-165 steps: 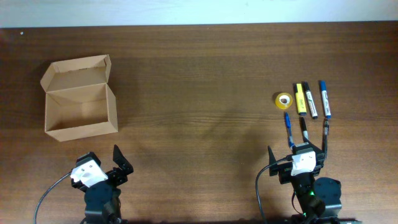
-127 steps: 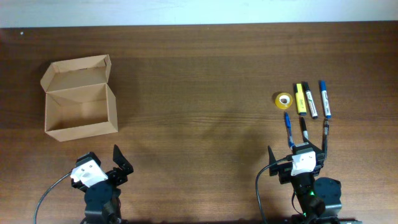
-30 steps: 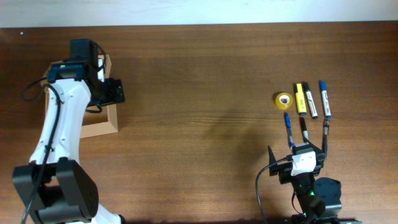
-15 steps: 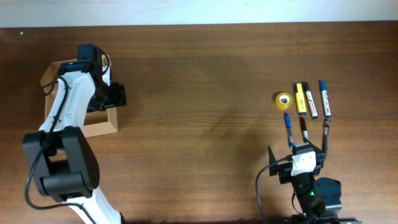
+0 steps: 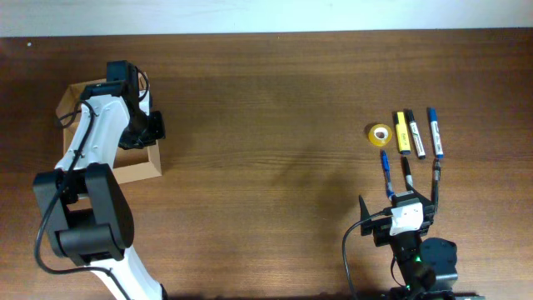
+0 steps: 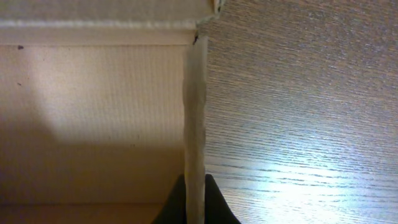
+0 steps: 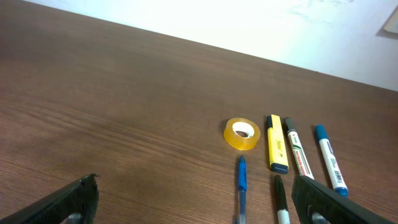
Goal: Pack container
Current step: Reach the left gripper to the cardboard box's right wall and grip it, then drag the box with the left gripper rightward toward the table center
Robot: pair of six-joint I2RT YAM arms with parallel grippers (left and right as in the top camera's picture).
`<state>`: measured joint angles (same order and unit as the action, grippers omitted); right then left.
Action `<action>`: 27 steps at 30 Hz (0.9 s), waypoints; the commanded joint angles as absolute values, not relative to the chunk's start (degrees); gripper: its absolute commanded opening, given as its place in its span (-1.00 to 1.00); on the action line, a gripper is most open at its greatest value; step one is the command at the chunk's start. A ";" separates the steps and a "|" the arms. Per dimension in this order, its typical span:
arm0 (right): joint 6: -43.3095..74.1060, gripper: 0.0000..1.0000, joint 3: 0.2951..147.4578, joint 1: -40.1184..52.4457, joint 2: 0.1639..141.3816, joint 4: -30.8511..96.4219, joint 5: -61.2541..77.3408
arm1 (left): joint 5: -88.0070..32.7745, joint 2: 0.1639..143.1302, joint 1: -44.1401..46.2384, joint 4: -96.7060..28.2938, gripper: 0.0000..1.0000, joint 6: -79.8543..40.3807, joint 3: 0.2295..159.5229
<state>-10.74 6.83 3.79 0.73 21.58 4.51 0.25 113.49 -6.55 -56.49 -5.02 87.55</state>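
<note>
Container (image 5: 137, 171) not yet packed: left tool (image 6: 195, 186) clamps its side wall, right tool (image 7: 199, 199) gapes wide, pens (image 5: 416, 133) and tape (image 5: 380, 133) lie far off.

Plain tan cardboard container (image 5: 133, 172), upright, flap lid open, far left.

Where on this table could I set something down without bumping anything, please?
The broad bare middle of the brown wooden table, between the tan cardboard box on the left and the yellow tape roll on the right, is free. Crowded: over the box, where the left gripper has its jaws shut on a side wall, and the pens and markers beside the tape.
</note>
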 commanded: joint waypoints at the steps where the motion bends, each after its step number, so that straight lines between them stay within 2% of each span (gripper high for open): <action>1: -10.70 0.98 6.42 3.68 0.14 21.61 4.43 | -2.46 114.74 -6.63 -57.06 -0.97 -6.81 88.29; 10: -10.70 0.98 6.42 3.68 0.14 21.58 4.43 | -1.48 114.74 -1.76 -67.79 -0.97 -11.31 100.12; 15: -10.70 0.98 6.42 3.68 0.14 21.58 4.43 | 5.19 114.74 6.63 -74.15 -0.97 -16.25 111.37; 19: -10.70 0.98 6.42 3.68 0.14 21.58 4.43 | 6.15 114.74 14.63 -75.99 -0.97 -22.46 117.38; 27: -10.68 0.98 6.42 3.68 0.14 21.58 4.43 | 9.69 114.93 29.71 -75.37 -0.97 -40.07 118.78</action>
